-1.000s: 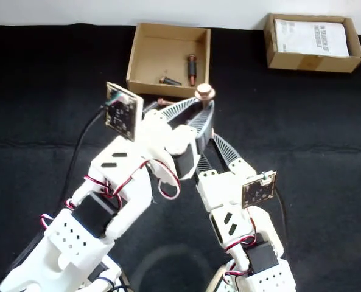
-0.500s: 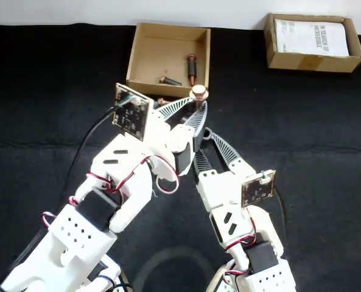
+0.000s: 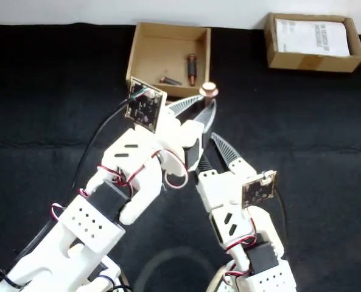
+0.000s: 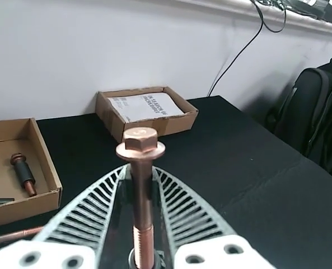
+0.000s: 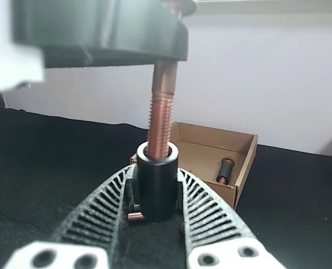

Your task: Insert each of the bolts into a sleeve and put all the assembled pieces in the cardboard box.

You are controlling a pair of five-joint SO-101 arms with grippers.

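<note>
Shifted rightward in the high view since a second ago, your left arm (image 3: 131, 176) brings the bolt (image 4: 141, 196) down to the right gripper's sleeve; your right arm (image 3: 235, 207) has kept its place.

Left gripper (image 4: 141, 171): jaws pinch the bolt's shank, head up.

Right gripper (image 5: 156, 172): jaws clamp the black sleeve (image 5: 156, 185) upright, just beneath.

You see the bolt's threaded end standing in the sleeve's mouth.

The box holds two assembled pieces (image 3: 192, 67). A loose bolt (image 4: 12, 237) lies on the table (image 3: 58, 91) beside the box.
</note>
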